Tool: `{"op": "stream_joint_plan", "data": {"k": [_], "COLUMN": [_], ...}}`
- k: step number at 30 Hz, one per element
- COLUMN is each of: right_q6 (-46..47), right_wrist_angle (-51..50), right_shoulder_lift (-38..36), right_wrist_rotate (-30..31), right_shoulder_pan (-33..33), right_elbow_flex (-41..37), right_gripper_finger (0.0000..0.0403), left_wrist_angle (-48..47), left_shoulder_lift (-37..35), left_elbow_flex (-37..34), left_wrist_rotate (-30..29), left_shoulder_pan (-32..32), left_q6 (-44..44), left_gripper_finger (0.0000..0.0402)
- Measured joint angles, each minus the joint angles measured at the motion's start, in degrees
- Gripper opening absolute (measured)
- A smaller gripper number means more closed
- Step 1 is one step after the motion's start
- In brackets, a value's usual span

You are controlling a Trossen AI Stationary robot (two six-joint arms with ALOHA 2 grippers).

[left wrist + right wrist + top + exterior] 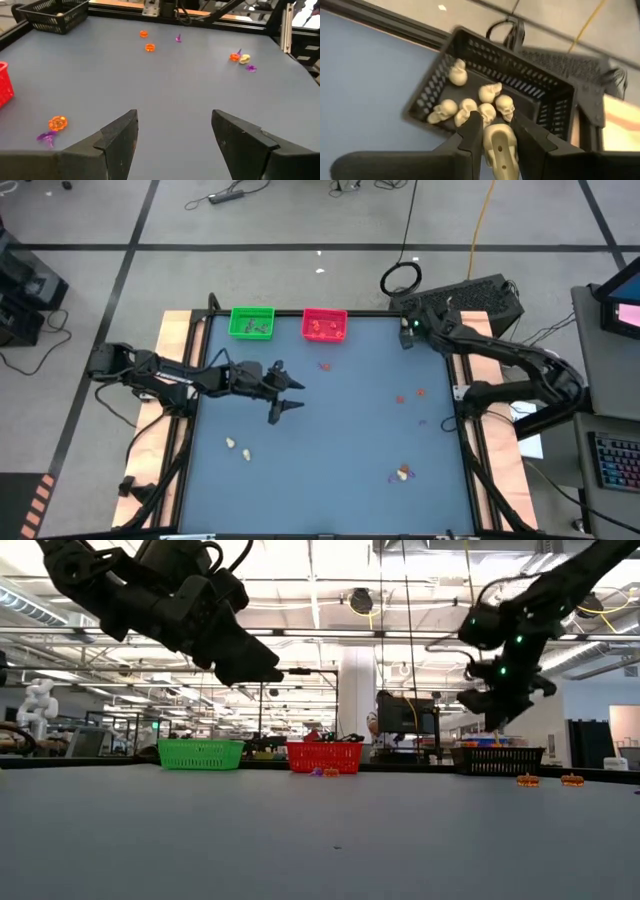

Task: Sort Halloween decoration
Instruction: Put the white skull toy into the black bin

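Note:
Tiny Halloween trinkets lie scattered on the blue table: two cream ones (238,447) near left, orange ones (410,395) at right, a purple one (325,365) by the red tray, and a mixed cluster (403,473) near right. My left gripper (290,395) hovers open over the table's left half, fingers (120,135) wide apart with nothing between them. My right gripper (408,335) is at the far right corner, above the black basket (427,90), shut on a cream skull (500,142). Several cream skulls (485,102) lie in that basket. My right gripper pinches the cream skull by its two sides (490,137) between its two fingers (472,132). The fingers slant downward toward the black basket. The skull is lifted clear, above the basket's near wall.
A green tray (252,323) and a red tray (324,326) stand side by side at the far edge. The black basket (470,300) sits in the far right corner. An orange trinket (57,123) and a purple one (47,136) lie close before my left gripper.

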Motion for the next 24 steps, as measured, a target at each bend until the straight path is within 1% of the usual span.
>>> {"op": "stream_joint_plan", "data": {"k": [2, 6, 9, 12, 21, 24], "right_q6": [-0.36, -2.11, -2.76, -3.37, -4.43, -5.23], "right_wrist_angle": [1.58, 5.24, 5.24, 5.06, 2.67, 2.71], "right_shoulder_lift": [2.42, 6.71, 9.82, 12.9, 21.45, 23.25], "right_wrist_rotate": [-1.61, -1.81, -2.32, -5.09, -6.39, -9.15], "right_shoulder_pan": [-2.36, -6.1, -8.81, -11.13, -12.75, -12.75], "right_elbow_flex": [0.0, 0.19, 1.83, 3.48, 9.99, 10.98], "right_gripper_finger": [0.0083, 0.0083, 0.0083, 0.0083, 0.0083, 0.0084], "left_wrist_angle": [-0.04, -0.12, -0.15, -0.16, -0.32, -0.39], "left_shoulder_lift": [0.0, 0.0, 0.0, 0.0, 0.02, 0.02], "left_elbow_flex": [0.0, 0.0, 0.0, 0.0, 0.0, 0.0], "left_wrist_rotate": [-0.54, -0.73, -0.73, -0.75, -0.82, -0.82], "left_shoulder_pan": [-0.26, -0.28, -0.28, -0.28, -0.28, -0.28], "left_q6": [0.27, 0.25, 0.23, 0.2, 0.16, 0.16], "left_gripper_finger": [0.0258, 0.0258, 0.0258, 0.0258, 0.0258, 0.0258]}}
